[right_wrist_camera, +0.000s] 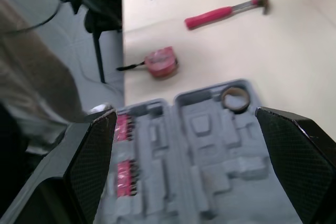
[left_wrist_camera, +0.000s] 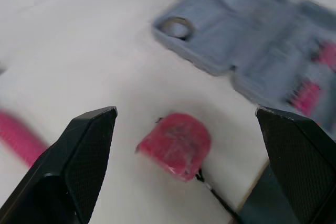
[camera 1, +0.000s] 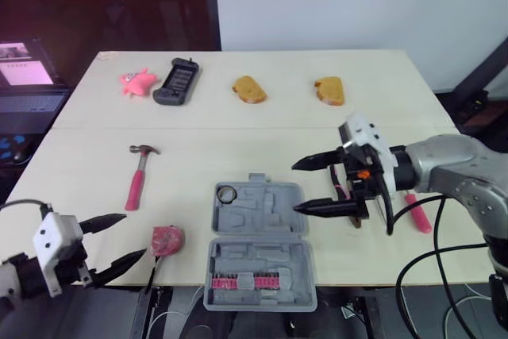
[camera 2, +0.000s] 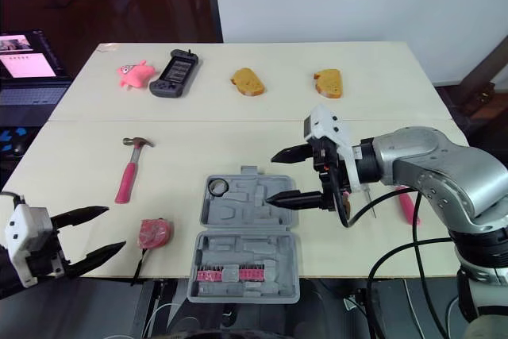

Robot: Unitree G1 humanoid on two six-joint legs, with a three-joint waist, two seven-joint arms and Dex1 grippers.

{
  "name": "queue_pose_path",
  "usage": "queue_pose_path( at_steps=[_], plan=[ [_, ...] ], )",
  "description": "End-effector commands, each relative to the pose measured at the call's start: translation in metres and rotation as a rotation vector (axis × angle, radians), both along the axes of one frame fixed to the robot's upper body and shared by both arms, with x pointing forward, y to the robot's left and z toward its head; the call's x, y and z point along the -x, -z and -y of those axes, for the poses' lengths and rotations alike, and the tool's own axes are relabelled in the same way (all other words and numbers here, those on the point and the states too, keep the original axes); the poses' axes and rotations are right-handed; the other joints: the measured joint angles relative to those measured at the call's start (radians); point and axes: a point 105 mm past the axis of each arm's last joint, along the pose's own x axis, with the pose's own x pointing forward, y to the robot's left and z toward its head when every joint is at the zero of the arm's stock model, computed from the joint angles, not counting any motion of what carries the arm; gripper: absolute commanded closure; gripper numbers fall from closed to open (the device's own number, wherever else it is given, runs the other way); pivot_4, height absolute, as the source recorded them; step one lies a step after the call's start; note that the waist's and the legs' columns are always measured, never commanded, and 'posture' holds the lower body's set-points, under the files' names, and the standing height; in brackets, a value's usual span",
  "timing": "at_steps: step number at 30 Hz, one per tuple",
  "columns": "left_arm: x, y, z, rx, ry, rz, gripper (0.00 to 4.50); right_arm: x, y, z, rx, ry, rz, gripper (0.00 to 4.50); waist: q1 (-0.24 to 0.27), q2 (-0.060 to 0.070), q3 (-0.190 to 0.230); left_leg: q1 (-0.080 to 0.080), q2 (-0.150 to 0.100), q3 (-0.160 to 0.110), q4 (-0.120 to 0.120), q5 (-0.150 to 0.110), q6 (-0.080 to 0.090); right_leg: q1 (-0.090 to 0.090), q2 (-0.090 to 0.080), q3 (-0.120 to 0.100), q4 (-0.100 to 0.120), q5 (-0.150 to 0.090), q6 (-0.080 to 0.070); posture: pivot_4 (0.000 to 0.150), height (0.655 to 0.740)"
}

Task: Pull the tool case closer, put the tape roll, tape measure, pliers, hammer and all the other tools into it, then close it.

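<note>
Left pincer (camera 1: 133,236) was open, just beside red tape measure (camera 1: 167,240); I judged best to straddle body, avoiding black strap (left_wrist_camera: 207,184). Right pincer (camera 1: 295,188) hung open near tool case (camera 1: 270,256).

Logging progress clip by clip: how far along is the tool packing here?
Done: the tool case lies open at the near table edge, the tape roll in its pocket. In hand: nothing; both grippers have open fingers, the left gripper beside the tape measure, the right gripper by the case's right edge. Left: tape measure, hammer, pliers, the pink-handled tool on the right, then closing.
</note>
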Motion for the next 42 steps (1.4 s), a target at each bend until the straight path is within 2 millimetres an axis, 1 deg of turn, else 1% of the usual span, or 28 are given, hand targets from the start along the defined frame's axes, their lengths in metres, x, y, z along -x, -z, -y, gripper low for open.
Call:
queue_pose_path(
  at_steps=[1, 2, 5, 8, 12, 18, 23, 28, 34, 38, 42],
  plan=[
    [0.004, 0.01, -0.01, -0.15, 0.201, -0.051, 0.05, 0.013, -0.015, 0.0, -0.011, -0.039, 0.049, 0.0, -0.005, 0.0, 0.0, 0.0, 0.001, 0.0, -0.001, 0.0, 0.0, -0.001, 0.0, 0.0, 0.0, 0.0, 0.0, 0.15, 0.74],
    [0.003, 0.014, -0.014, -0.195, 0.252, -0.063, 0.05, 0.015, -0.016, -0.001, -0.01, -0.042, 0.051, 0.0, -0.01, 0.0, 0.0, 0.0, 0.001, 0.0, -0.001, 0.0, 0.0, -0.001, 0.001, 0.0, 0.0, 0.0, 0.0, 0.15, 0.74],
    [-0.013, 0.021, -0.021, -0.238, 0.335, -0.074, 0.05, 0.016, -0.014, 0.0, 0.005, -0.03, 0.063, 0.0, -0.012, 0.001, 0.0, 0.0, 0.002, 0.001, -0.001, 0.0, 0.0, -0.001, 0.001, 0.0, 0.001, 0.0, -0.001, 0.15, 0.74],
    [-0.026, 0.029, -0.017, -0.259, 0.392, -0.075, 0.05, 0.01, -0.011, 0.002, 0.026, 0.019, 0.09, 0.0, -0.014, 0.0, 0.0, 0.0, 0.002, 0.001, 0.001, 0.0, 0.0, -0.001, 0.001, 0.0, 0.001, 0.001, -0.002, 0.15, 0.74],
    [-0.044, 0.04, -0.008, -0.311, 0.385, -0.076, 0.05, 0.009, -0.01, 0.004, 0.028, 0.041, 0.098, 0.0, -0.018, 0.0, 0.0, 0.0, 0.003, 0.003, 0.0, 0.0, 0.0, -0.003, 0.0, 0.0, 0.0, 0.003, 0.0, 0.15, 0.74],
    [-0.056, 0.044, 0.006, -0.39, 0.402, -0.1, 0.05, 0.005, -0.014, 0.006, 0.015, 0.078, 0.112, 0.0, -0.018, 0.0, 0.0, 0.0, 0.003, 0.004, -0.001, 0.0, 0.0, -0.004, 0.001, 0.0, 0.004, 0.004, 0.003, 0.15, 0.74],
    [-0.062, 0.047, 0.014, -0.435, 0.399, -0.112, 0.05, 0.004, -0.014, 0.007, 0.016, 0.088, 0.113, 0.0, -0.016, 0.0, 0.0, 0.0, 0.003, 0.004, 0.001, 0.0, 0.0, -0.004, 0.001, 0.001, 0.004, 0.004, 0.003, 0.15, 0.74],
    [-0.058, 0.057, 0.013, -0.471, 0.407, -0.124, 0.05, 0.003, -0.014, 0.007, 0.018, 0.092, 0.113, 0.0, -0.017, 0.0, 0.0, 0.0, 0.003, 0.005, 0.0, 0.0, 0.0, -0.004, 0.001, 0.001, 0.004, 0.004, 0.003, 0.15, 0.74],
    [-0.054, 0.068, 0.011, -0.468, 0.401, -0.139, 0.05, 0.001, -0.014, 0.008, 0.023, 0.099, 0.113, 0.0, -0.015, 0.0, 0.0, 0.0, 0.003, 0.005, 0.001, 0.0, 0.0, -0.004, 0.001, 0.001, 0.004, 0.004, 0.003, 0.15, 0.74],
    [-0.058, 0.07, 0.011, -0.453, 0.373, -0.113, 0.05, 0.001, -0.014, 0.008, 0.029, 0.101, 0.112, 0.0, -0.015, 0.0, 0.0, 0.0, 0.003, 0.005, 0.001, 0.0, 0.0, -0.004, 0.001, 0.001, 0.004, 0.004, 0.003, 0.15, 0.74],
    [-0.062, 0.071, 0.016, -0.417, 0.351, -0.084, 0.05, 0.001, -0.015, 0.009, 0.032, 0.099, 0.113, 0.0, -0.015, 0.0, 0.0, 0.0, 0.003, 0.005, 0.001, 0.0, 0.0, -0.004, 0.001, 0.001, 0.004, 0.004, 0.003, 0.15, 0.74]
  ],
)
